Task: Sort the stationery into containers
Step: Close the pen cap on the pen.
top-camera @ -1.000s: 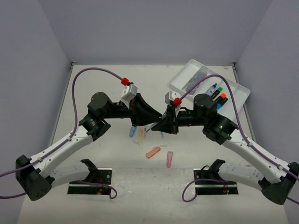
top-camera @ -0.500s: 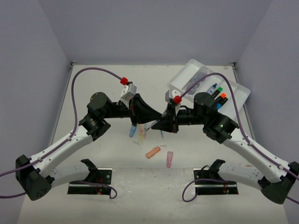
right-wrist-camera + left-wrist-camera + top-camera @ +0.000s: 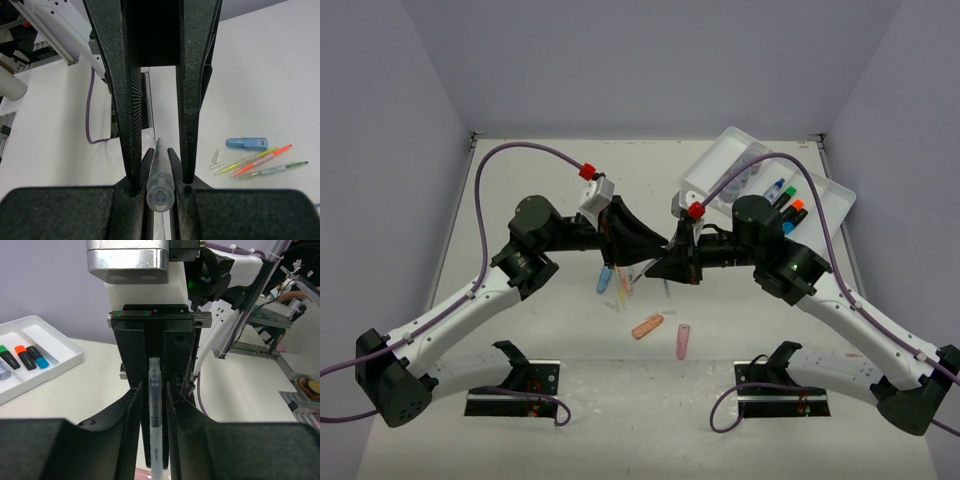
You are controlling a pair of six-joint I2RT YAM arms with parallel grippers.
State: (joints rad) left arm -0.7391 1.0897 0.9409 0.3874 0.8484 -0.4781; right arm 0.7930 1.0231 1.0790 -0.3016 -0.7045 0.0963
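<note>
Bright, even light from above leaves only soft, faint shadows on the pale table (image 3: 620,420), the overhead view is sharp throughout, and both wrist views blur the dark fingers (image 3: 131,440) and the pen (image 3: 160,190) nearest the lens, with a crisp background.

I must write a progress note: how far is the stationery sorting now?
Done: highlighters and pots lie in the tray. In hand: right gripper clamps a pen, left gripper loose around it. Remaining: thin pens, blue piece, orange capsule, pink capsule on the table.
</note>
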